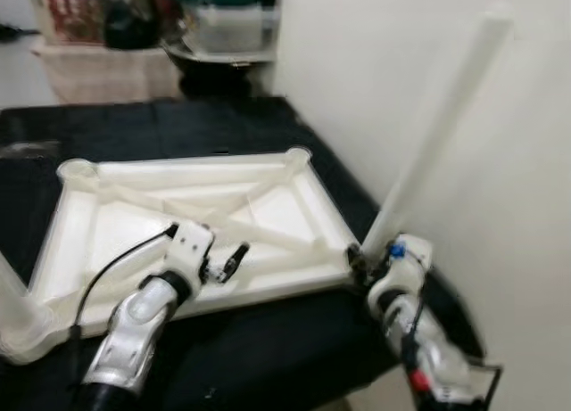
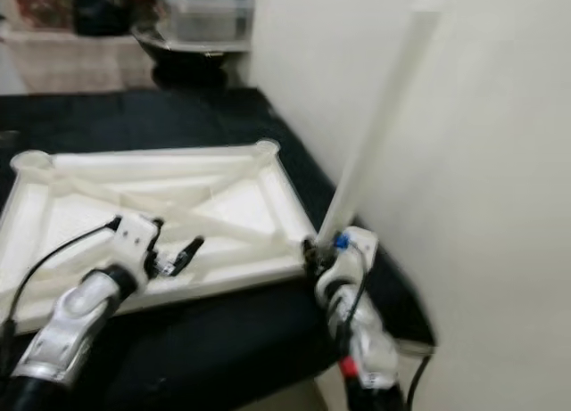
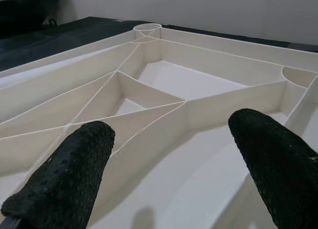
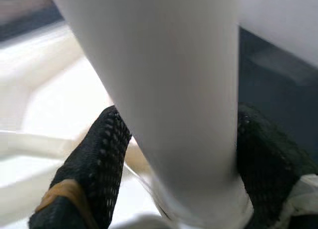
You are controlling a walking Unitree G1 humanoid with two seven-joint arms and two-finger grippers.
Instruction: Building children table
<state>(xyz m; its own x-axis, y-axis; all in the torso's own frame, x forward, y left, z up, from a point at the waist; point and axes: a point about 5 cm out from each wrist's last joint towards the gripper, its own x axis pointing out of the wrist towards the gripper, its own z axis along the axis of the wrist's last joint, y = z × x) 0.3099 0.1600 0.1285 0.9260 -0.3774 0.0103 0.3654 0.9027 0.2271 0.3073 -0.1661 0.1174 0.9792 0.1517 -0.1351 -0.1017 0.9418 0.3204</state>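
A white plastic tabletop [image 1: 268, 206] lies upside down on a black surface, its ribbed underside up. A long white table leg [image 1: 446, 117] stands tilted at the tabletop's near right corner. My right gripper [image 1: 361, 261] is shut on the leg's lower end; in the right wrist view its black fingers [image 4: 97, 159] press both sides of the leg [image 4: 169, 90]. My left gripper [image 1: 230, 259] hovers open over the tabletop's near edge, with its fingertips [image 3: 74, 169] apart above the ribs [image 3: 149, 110]. Another leg [image 1: 13, 300] stands at the near left corner.
A white wall [image 1: 500, 206] rises close on the right, just past the black surface's edge [image 1: 357, 188]. Boxes and containers [image 1: 214, 23] crowd the back beyond the surface. Bare black cover [image 1: 134, 126] lies behind the tabletop.
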